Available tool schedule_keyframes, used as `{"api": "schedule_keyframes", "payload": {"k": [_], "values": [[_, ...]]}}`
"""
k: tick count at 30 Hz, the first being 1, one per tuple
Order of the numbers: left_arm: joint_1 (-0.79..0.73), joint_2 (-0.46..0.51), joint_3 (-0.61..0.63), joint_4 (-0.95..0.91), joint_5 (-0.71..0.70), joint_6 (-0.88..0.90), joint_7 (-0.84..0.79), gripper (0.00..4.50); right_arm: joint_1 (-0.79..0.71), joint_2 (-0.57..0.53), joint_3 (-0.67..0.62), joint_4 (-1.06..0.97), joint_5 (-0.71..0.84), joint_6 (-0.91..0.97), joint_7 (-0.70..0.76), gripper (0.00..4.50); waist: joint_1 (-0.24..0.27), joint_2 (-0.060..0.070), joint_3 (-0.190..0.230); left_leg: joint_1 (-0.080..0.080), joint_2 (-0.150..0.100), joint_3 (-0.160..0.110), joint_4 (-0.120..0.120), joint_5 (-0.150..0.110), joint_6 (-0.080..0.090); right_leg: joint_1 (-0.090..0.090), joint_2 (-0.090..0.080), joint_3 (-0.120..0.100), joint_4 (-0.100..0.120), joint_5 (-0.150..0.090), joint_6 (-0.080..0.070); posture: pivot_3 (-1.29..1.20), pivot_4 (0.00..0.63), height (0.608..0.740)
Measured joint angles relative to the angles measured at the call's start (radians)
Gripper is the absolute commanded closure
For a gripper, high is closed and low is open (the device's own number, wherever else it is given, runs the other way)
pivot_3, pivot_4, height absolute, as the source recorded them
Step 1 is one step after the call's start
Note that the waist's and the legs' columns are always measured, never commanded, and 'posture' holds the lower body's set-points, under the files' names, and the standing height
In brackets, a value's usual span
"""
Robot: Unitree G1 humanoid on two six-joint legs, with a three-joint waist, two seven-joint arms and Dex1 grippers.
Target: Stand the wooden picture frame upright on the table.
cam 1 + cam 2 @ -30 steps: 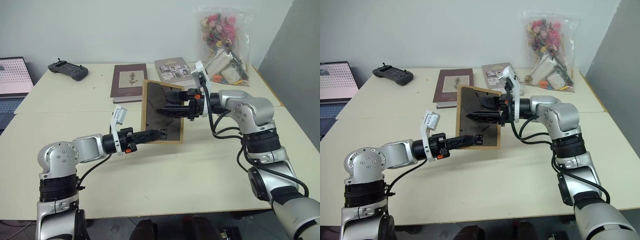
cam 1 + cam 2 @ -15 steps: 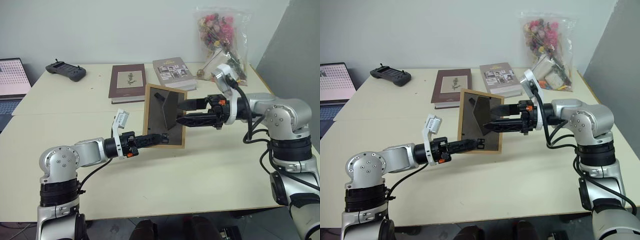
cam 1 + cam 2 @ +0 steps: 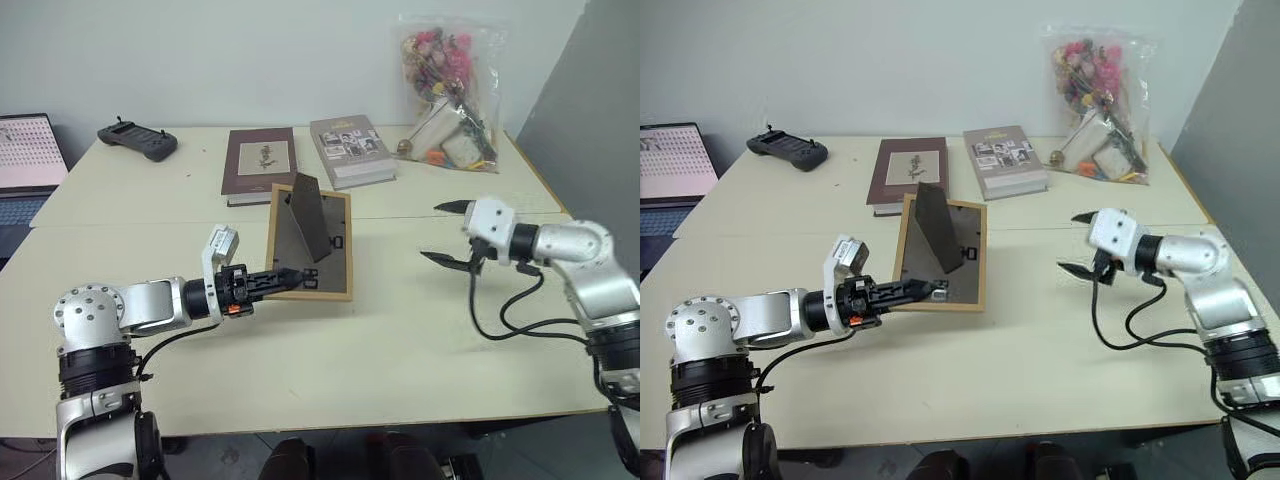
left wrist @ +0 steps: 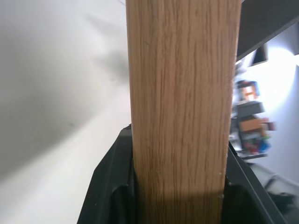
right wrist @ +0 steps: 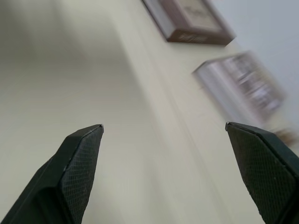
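The left gripper (image 3: pixel 283 279) clamps the left side edge of the wooden picture frame (image 3: pixel 311 256), which is held in the air above the middle of the table (image 3: pixel 400 330), easel leg out; the right gripper (image 3: pixel 447 233) hangs spread wide, well apart from it.

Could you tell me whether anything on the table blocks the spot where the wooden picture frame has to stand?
Nothing visible does. The left gripper holds the wooden picture frame by its left side edge over bare table; the maroon book and grey book lie farther back.

Even, bright indoor light, soft shadows; both wrist views blurred.
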State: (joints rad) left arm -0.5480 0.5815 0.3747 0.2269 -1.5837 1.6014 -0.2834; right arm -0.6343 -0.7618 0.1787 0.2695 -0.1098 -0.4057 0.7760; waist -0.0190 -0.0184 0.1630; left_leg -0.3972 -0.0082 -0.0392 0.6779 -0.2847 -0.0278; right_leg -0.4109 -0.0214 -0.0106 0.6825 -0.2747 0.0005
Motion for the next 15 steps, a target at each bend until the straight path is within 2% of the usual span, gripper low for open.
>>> {"api": "schedule_keyframes", "payload": {"k": [1,2,5,11,15], "values": [[-0.002,0.025,-0.042,0.023,-0.091,-0.016,0.047,3.2,-0.028,0.01,0.02,0.074,-0.111,-0.204,-0.104,0.05,-0.003,0.0,0.0,0.0,0.0,0.0,0.0,0.001,-0.001,0.0,0.0,0.0,0.0,0.0,0.0,0.0,0.15,0.74],[0.003,0.05,-0.085,0.029,-0.17,-0.037,0.083,3.2,-0.058,0.024,0.037,0.123,-0.194,-0.326,-0.182,0.05,-0.007,0.0,0.0,0.0,0.0,0.0,0.0,0.002,-0.004,0.0,0.0,0.001,-0.001,0.0,0.0,0.0,0.15,0.74],[0.01,0.092,-0.176,0.031,-0.31,-0.079,0.126,3.2,-0.151,0.075,0.073,0.23,-0.392,-0.547,-0.388,0.05,-0.012,0.0,0.0,0.0,0.0,0.0,0.0,0.003,-0.005,0.0,0.0,0.002,-0.001,0.0,0.0,0.0,0.15,0.74],[0.019,0.114,-0.224,0.031,-0.343,-0.106,0.109,3.2,-0.242,0.143,0.127,0.334,-0.656,-0.708,-0.684,0.05,-0.01,0.0,0.0,0.0,-0.001,0.0,0.0,0.003,-0.005,0.0,0.001,0.002,-0.001,0.0,0.0,0.0,0.15,0.74],[0.034,0.12,-0.244,0.009,-0.343,-0.117,0.09,3.2,-0.295,0.181,0.178,0.356,-0.747,-0.74,-0.787,0.05,-0.01,0.0,0.0,0.001,-0.001,0.0,0.0,0.003,-0.005,0.0,0.001,0.002,-0.001,0.0,0.0,0.0,0.15,0.74]]}}
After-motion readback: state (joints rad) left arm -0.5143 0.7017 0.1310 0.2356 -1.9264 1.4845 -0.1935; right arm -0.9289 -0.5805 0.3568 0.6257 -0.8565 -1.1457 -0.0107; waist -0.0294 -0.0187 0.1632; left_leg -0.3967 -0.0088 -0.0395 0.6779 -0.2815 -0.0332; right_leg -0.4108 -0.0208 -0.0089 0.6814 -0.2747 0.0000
